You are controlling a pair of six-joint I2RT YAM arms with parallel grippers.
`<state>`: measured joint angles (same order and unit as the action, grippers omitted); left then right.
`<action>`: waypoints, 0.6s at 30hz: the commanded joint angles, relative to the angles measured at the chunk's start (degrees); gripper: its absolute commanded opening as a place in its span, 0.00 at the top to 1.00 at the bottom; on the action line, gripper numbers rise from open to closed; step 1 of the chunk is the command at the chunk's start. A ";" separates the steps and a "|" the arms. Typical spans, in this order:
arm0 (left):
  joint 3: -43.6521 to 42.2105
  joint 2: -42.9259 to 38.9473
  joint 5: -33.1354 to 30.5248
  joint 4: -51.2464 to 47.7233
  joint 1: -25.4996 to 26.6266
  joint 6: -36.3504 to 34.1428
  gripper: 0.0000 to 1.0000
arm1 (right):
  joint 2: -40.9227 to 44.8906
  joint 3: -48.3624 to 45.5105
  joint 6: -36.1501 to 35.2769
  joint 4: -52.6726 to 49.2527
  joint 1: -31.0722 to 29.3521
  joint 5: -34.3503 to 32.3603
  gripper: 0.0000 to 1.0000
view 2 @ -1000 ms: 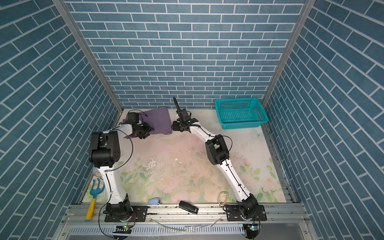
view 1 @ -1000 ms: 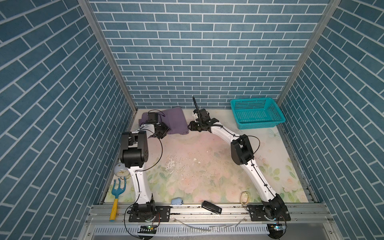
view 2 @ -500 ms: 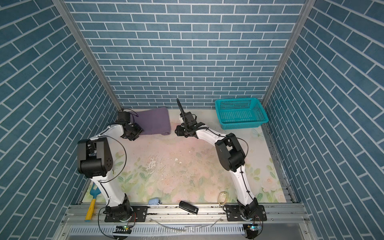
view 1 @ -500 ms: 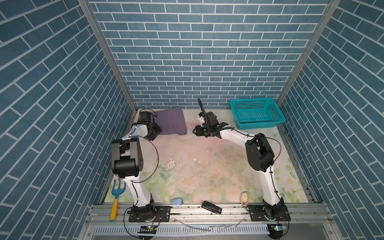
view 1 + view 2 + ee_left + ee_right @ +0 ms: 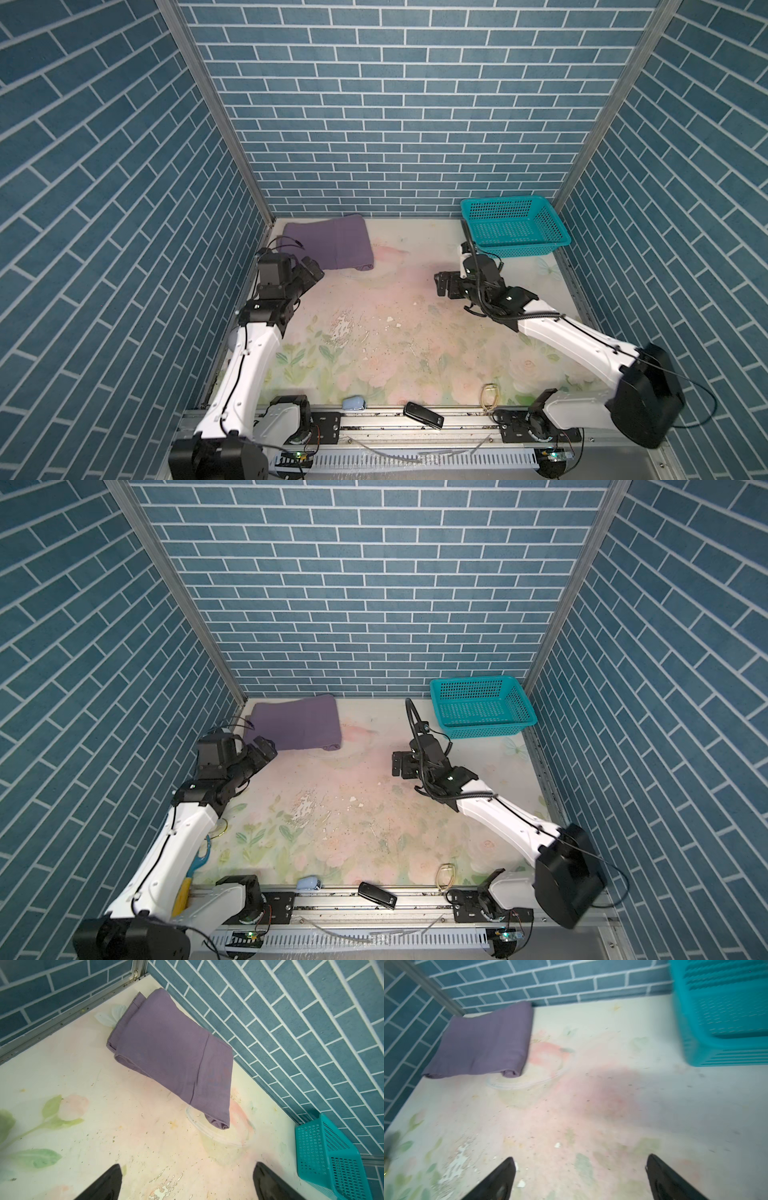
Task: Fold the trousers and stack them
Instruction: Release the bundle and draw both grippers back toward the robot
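Trousers lay folded in the bench's far-left corner, seemingly their stacking spot | left gripper gaped empty nearby | right gripper gaped empty, well apart

The left gripper no longer rests on the trousers. It is now drawn back off the fabric, near the fold's near left corner, with its jaws spread wide. The right gripper has left the fold's right side and now hangs well apart from it, near the basket's near left corner, its jaws also wide. The trousers, partly covered before, now lie bare in the table's far left corner. Both elbows have sunk toward the near edge.
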<state>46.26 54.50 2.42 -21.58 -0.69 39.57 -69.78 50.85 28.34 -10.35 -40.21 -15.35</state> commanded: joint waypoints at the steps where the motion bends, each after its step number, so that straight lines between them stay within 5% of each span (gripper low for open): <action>1: -4.95 -6.60 -2.67 1.31 0.34 -2.38 0.01 | 11.59 -6.89 2.24 -6.49 0.04 -18.02 0.01; 5: -9.95 -14.55 -8.46 2.02 0.34 -2.19 0.01 | 24.71 -13.71 1.81 -9.99 0.28 -29.00 0.01; 8: -17.65 -17.22 -10.61 15.05 0.34 -3.87 0.01 | 31.92 -19.67 -3.25 -7.81 1.36 -36.40 0.01; 11: -25.72 -16.14 -8.34 30.37 0.39 -9.63 0.01 | 35.48 -26.58 -13.35 0.31 3.41 -38.51 0.01; 13: -25.46 -14.92 -7.04 31.71 0.65 -17.71 0.01 | 35.27 -32.98 -19.82 10.15 4.56 -39.57 0.06; 18: -24.12 -9.32 -24.82 30.77 1.13 -21.47 0.01 | 31.46 -35.27 -25.85 22.23 7.04 -39.16 0.01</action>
<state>20.93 43.46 -12.82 4.49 0.34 23.51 -36.93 16.99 10.68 -0.75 -34.30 -51.44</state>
